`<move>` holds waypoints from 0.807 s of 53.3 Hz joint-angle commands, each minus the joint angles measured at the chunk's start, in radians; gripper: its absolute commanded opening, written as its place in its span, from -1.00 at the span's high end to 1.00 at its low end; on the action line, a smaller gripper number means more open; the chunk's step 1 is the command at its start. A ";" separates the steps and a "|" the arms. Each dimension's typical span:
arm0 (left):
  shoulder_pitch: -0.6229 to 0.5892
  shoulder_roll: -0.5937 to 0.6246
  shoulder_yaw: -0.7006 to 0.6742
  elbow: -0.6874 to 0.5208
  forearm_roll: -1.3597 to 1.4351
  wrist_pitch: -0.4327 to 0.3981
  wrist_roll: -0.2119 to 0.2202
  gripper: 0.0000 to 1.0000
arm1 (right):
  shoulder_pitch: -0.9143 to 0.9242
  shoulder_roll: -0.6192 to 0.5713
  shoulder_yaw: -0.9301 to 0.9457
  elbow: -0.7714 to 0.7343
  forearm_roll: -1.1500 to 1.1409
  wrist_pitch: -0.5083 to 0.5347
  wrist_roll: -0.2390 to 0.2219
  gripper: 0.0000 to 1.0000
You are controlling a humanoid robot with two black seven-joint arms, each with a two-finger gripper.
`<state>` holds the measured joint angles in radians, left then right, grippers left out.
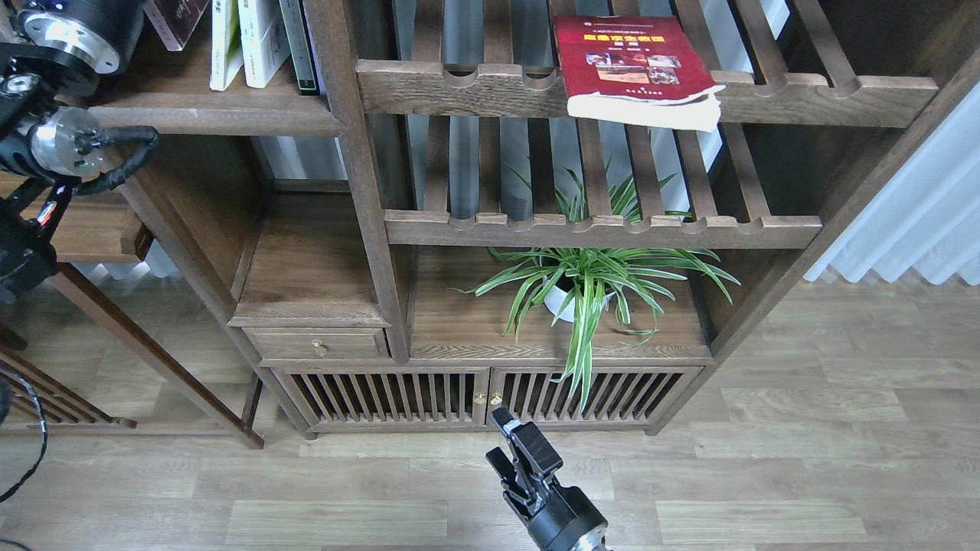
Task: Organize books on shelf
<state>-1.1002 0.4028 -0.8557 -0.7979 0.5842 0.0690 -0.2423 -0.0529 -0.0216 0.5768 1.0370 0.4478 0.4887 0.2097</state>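
Observation:
The red book (632,65) with a yellow title lies flat on the upper slatted rack, its pages overhanging the front rail. The dark maroon book (178,19) shows only as a tilted corner at the top edge, above the solid shelf (214,119) and just left of the upright yellow-green and white book (222,42). My left arm (69,46) reaches up at the top left; its gripper is beyond the frame's top edge. My right gripper (511,451) hangs low over the floor in front of the cabinet, open and empty.
Two more upright books (264,38) stand on the solid shelf against the post (337,92). A potted spider plant (589,287) sits under the lower slatted rack (597,229). A small drawer (318,344) and slatted cabinet doors (482,394) are below. White curtains (919,214) hang at right.

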 commanded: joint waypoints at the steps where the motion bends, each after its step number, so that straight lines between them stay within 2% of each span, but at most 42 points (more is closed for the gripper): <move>1: -0.001 -0.002 0.020 0.005 0.000 0.000 -0.018 0.89 | -0.002 0.000 0.000 0.001 0.000 0.000 -0.001 -0.92; 8: 0.000 -0.002 0.027 0.009 0.000 0.000 -0.035 0.89 | -0.002 0.000 -0.002 0.001 -0.003 0.000 -0.001 -0.92; 26: 0.006 -0.002 0.033 0.045 -0.001 0.000 -0.043 0.86 | -0.004 0.005 0.000 0.001 -0.009 0.000 -0.001 -0.92; 34: 0.008 -0.012 0.061 0.077 -0.001 -0.001 -0.101 0.84 | -0.008 0.003 0.002 0.001 -0.009 0.000 0.004 -0.92; 43: 0.006 -0.030 0.069 0.105 -0.001 -0.001 -0.117 0.84 | -0.008 0.002 0.002 0.003 -0.009 0.000 0.004 -0.92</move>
<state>-1.0918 0.3824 -0.7904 -0.7130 0.5831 0.0676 -0.3487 -0.0611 -0.0179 0.5782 1.0386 0.4386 0.4887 0.2127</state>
